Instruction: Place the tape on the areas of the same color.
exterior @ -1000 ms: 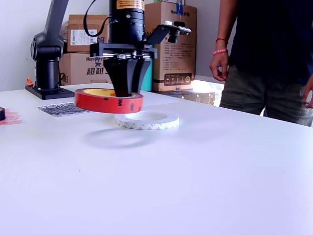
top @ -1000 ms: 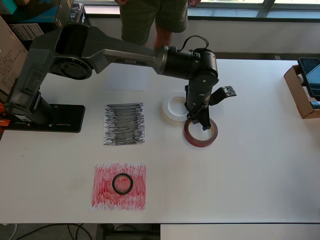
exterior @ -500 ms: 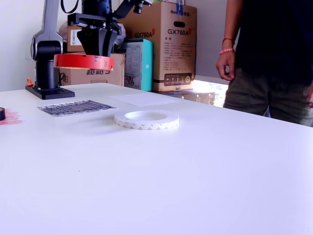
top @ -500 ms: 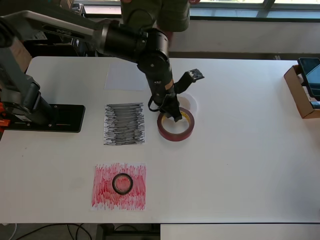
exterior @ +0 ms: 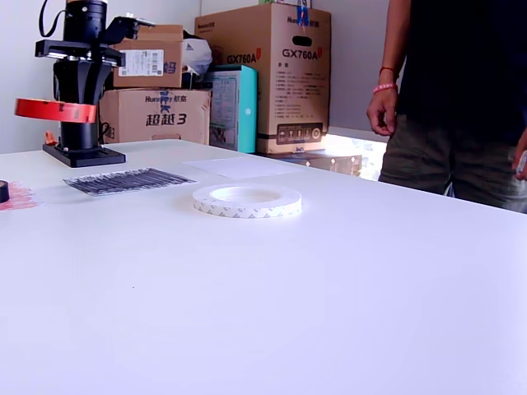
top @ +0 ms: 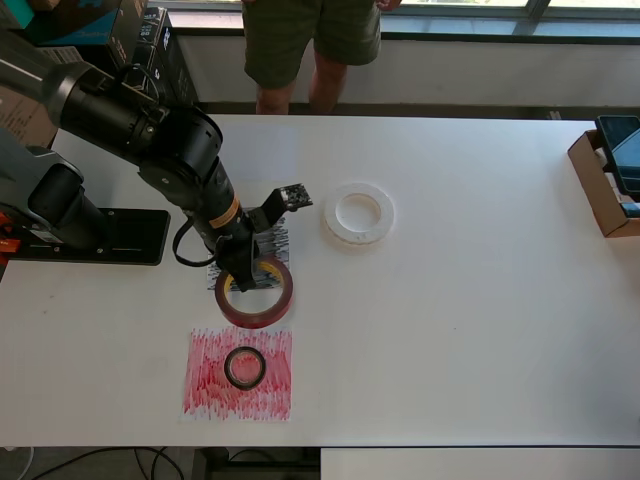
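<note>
My gripper [top: 243, 279] is shut on the rim of the large dark-red tape roll [top: 257, 295] and holds it in the air [exterior: 55, 109], over the near edge of the black scribbled patch [top: 277, 243] and just beyond the red scribbled patch [top: 238, 373]. The small black roll [top: 245, 367] lies on the red patch; its edge shows at the exterior view's left [exterior: 3, 191]. The wide white roll [top: 358, 213] lies flat on the bare table [exterior: 247, 200]. The plain white sheet [exterior: 240, 167] lies behind it in the exterior view; in the overhead view it is mostly in sight, right of my arm.
The arm's black base [top: 110, 237] is bolted at the overhead view's left. A person [exterior: 449, 90] stands at the far table edge. An open cardboard box [top: 606, 180] sits at the overhead view's right edge. Cardboard boxes [exterior: 272, 74] stand behind the table.
My gripper has carried the dark-red roll from beside the white roll leftward in the overhead view, over the near edge of the black patch, toward the red patch. The white roll is uncovered now.
</note>
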